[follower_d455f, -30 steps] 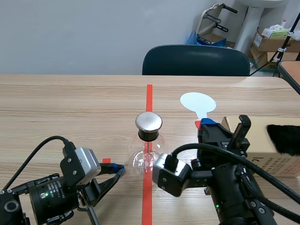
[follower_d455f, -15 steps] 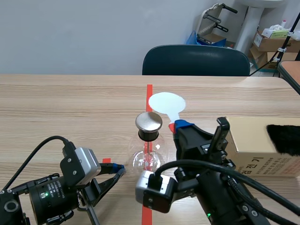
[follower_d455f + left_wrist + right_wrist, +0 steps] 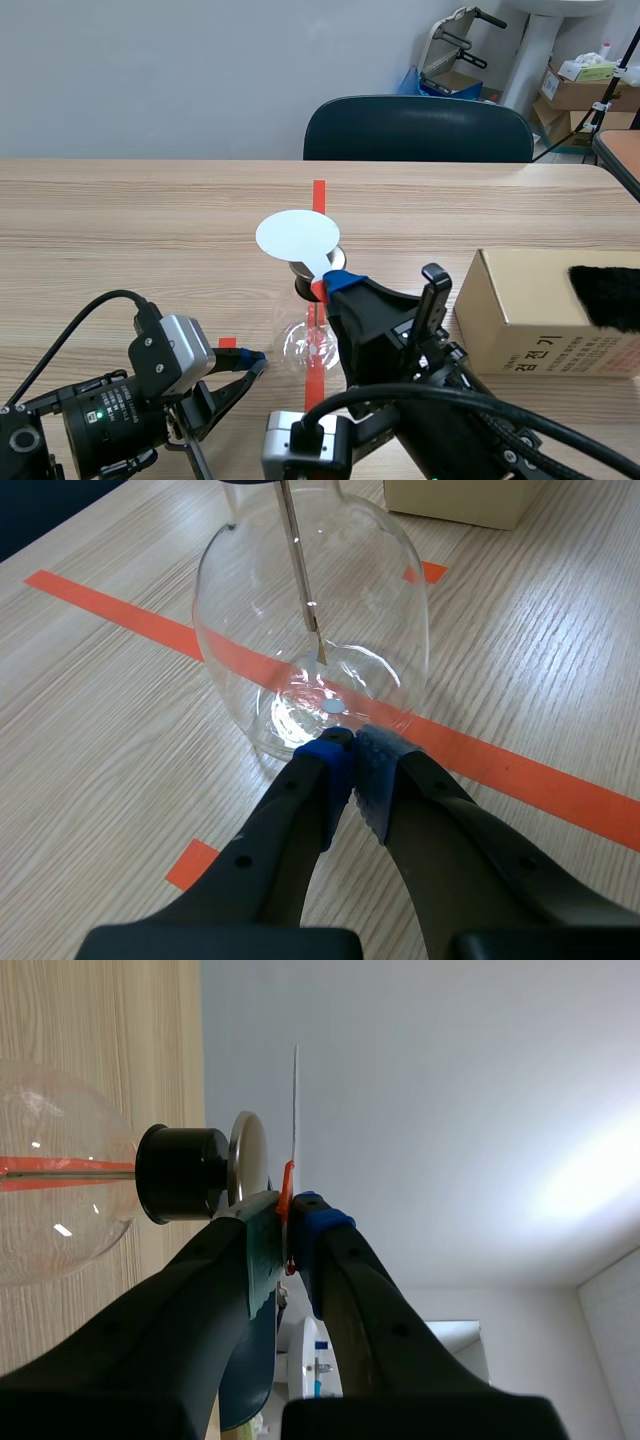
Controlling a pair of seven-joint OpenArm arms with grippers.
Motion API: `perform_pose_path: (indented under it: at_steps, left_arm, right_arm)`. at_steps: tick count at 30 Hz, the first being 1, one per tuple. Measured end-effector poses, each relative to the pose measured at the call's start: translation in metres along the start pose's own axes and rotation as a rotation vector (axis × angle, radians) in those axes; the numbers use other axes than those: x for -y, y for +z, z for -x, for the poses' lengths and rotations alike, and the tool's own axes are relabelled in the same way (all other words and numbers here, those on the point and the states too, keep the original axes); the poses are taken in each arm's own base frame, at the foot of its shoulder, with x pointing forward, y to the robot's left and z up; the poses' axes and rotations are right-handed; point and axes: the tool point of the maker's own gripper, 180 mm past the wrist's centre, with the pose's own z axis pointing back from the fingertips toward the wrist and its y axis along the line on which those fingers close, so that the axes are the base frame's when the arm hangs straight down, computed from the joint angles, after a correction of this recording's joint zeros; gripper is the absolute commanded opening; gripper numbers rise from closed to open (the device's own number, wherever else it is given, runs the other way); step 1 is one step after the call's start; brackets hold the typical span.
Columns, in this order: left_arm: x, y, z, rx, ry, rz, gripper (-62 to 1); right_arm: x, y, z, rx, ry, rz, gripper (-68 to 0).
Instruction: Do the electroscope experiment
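Glass makes up the body of the task's thing: the flask of the electroscope stands on the bench, on the orange-red tape line at the middle of the scene, with a black stopper in its neck and a round metal cap on top. In the left wrist view a thin rod runs down inside the flask, and the small leaf at its end seems to hang close. Directly above the cap is a white disc on a red handle, which the right claw pinches. Seen edge-on from the right wrist, the disc faces the cap with what looks like a thin gap. The left claw lies low on the bench, fingers pressed together on nothing, its tips at the foot of the flask. To the right, a cardboard box carries a dark furry pad. The step in hand looks to be presenting the disc to the cap. Next, I judge, the disc should be held near the cap but not touching it, then drawn away to the right, gently, without knocking the flask.
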Motion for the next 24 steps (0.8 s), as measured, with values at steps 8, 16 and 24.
perform_pose_path:
  at_steps: [8, 16, 24]
  left_arm:
    - [0.0, 0.0, 0.0, 0.0, 0.0, 0.0, -56.8]
    - [0.0, 0.0, -0.002, 0.01, 0.0, 0.0, -56.8]
    - [0.0, 0.0, -0.004, 0.02, 0.0, 0.0, -56.8]
  right_arm:
    - [0.0, 0.0, 0.0, 0.0, 0.0, 0.0, -65.8]
    - [-0.002, 0.003, 0.01, -0.036, 0.014, -0.011, -65.8]
    - [-0.003, 0.009, 0.042, -0.206, 0.024, -0.016, -65.8]
